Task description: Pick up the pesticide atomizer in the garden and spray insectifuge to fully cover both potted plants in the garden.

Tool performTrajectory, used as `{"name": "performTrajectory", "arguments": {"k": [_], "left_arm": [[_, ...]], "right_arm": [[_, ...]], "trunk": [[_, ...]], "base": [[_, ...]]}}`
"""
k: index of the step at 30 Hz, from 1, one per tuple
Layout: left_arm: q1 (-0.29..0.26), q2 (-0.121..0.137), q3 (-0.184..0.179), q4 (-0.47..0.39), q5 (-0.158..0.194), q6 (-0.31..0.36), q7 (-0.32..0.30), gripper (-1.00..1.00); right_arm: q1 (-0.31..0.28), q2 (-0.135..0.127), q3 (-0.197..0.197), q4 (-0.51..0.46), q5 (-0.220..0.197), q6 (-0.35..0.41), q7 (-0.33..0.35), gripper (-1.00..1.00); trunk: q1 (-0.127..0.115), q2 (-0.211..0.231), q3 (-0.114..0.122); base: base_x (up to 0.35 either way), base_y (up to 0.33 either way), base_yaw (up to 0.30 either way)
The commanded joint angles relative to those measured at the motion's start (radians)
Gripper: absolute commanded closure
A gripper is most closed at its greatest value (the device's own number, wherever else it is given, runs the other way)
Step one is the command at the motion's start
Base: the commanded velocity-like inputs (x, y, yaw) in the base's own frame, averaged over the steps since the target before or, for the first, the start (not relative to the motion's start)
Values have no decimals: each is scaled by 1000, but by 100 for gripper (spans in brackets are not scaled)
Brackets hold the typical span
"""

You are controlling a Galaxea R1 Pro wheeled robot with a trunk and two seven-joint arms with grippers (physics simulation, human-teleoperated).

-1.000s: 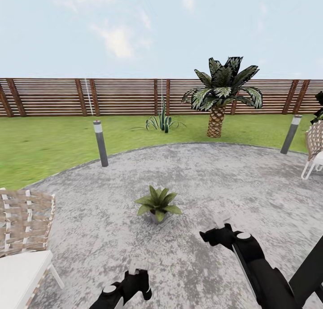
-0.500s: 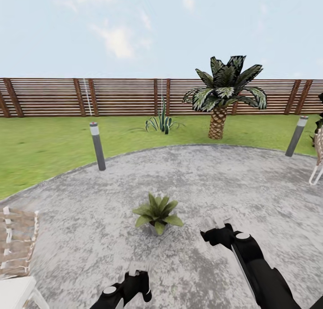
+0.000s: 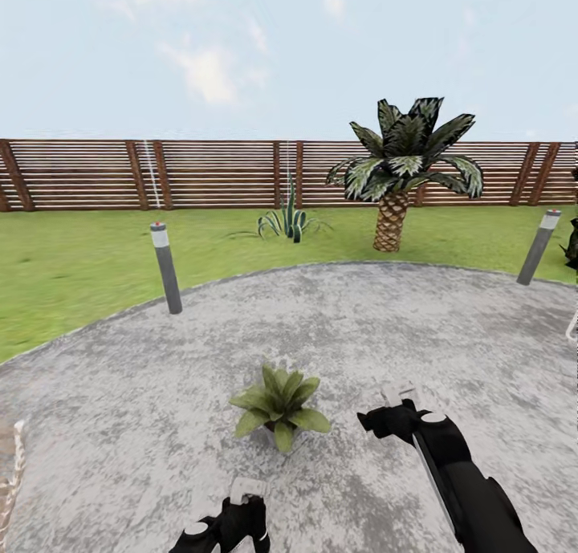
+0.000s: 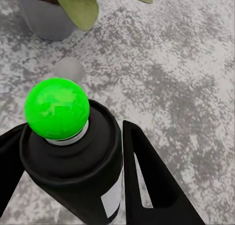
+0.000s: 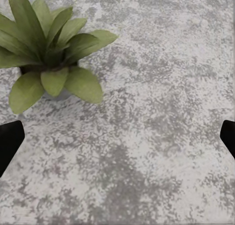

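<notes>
Pesticide atomizer (image 4: 73, 151) held in the left gripper (image 4: 73, 186), one potted plant (image 3: 279, 404) just ahead on the paving (image 3: 385, 328).

Head view: the plant sits at 12 o'clock of the left gripper (image 3: 245, 501) and at 9 o'clock of the right gripper (image 3: 397, 412); a palm (image 3: 401, 168) stands by the fence (image 3: 201, 174) beyond, a judged spraying approach. Left wrist view: black fingers (image 4: 147, 181) are clamped on the dark bottle, its green cap up, the grey pot (image 4: 46, 16) holding soil and leaves near. Right wrist view: fingertips (image 5: 10, 141) spread wide apart, empty, over paving beside the plant (image 5: 49, 48).
</notes>
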Motion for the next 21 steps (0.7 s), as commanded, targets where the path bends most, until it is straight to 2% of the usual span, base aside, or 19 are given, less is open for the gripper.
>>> {"name": "performTrajectory", "arguments": {"k": [1, 7, 21], "left_arm": [[0, -1, 1, 0, 0, 1, 0, 100], [0, 0, 0, 0, 0, 1, -1, 100], [0, 0, 0, 1, 1, 6, 1, 100]], "right_arm": [[0, 1, -2, 0, 0, 7, -1, -100], [0, 2, -2, -1, 0, 5, -2, -100], [0, 2, -1, -8, 0, 2, -3, -100]], "trunk": [[0, 0, 0], [0, 0, 0], [0, 0, 0]], "base": [[316, 0, -252], [316, 0, -250], [316, 0, -31]]}}
